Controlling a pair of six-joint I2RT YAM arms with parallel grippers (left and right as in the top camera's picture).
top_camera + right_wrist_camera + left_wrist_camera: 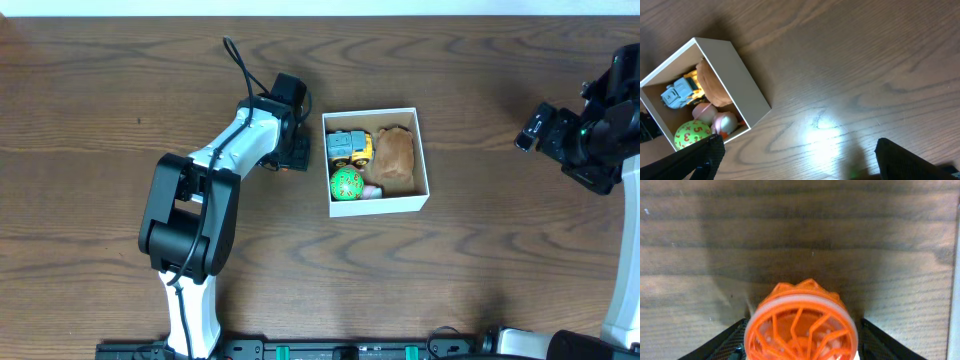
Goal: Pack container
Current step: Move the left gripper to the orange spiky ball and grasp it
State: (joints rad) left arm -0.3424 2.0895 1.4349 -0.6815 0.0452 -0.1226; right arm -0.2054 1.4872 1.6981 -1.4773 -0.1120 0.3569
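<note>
The container (380, 205) is a square white-walled box at the table's middle. It holds a blue and yellow toy truck (348, 147), a brown plush (395, 155), a green ball (346, 183) and a small pink toy (371, 190). My left gripper (292, 152) is low, just left of the box, and is part open around an orange lattice ball (800, 315), which fills the gap between its fingers (802, 352). My right gripper (537, 128) is open and empty at the far right, well away from the box. The right wrist view shows the box (742, 77) ahead of its fingers (800, 165).
The table is dark wood (480, 260). A white edge at the right of the left wrist view (955, 305) seems to be the box's wall. The arm bases stand along the front edge (190, 330).
</note>
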